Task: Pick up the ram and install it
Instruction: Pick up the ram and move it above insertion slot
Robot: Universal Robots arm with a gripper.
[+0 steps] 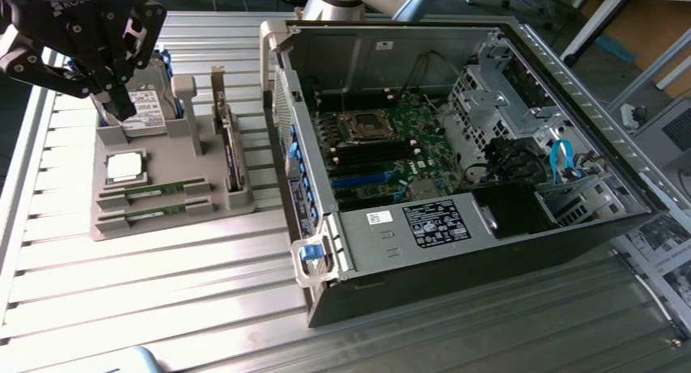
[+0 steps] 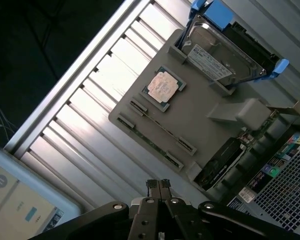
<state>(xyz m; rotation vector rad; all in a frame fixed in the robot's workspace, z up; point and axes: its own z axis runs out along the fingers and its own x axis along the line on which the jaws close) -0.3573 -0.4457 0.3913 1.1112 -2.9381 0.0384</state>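
Holder tray (image 1: 162, 175) rests on the slatted table (image 1: 141, 292), at the exterior view's left of the open computer case (image 1: 357, 296). In the tray, the hard drive (image 1: 146, 110) stands at the far end, the CPU (image 1: 125, 167) lies mid-tray, then one ram stick (image 1: 151, 191) and, nearest, a second ram stick (image 1: 151, 214). An expansion card (image 1: 226, 130) stands on edge along the case side. The motherboard (image 1: 400, 146) lies inside the case.

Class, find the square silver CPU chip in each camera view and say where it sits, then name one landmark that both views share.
Exterior view: the square silver CPU chip lies on the grey plastic holder at the exterior view's left, between the white-labelled silver hard drive and the green RAM sticks.
Wrist view: the chip lies on that holder, again between hard drive and RAM sticks.
Shared landmark: the hard drive.
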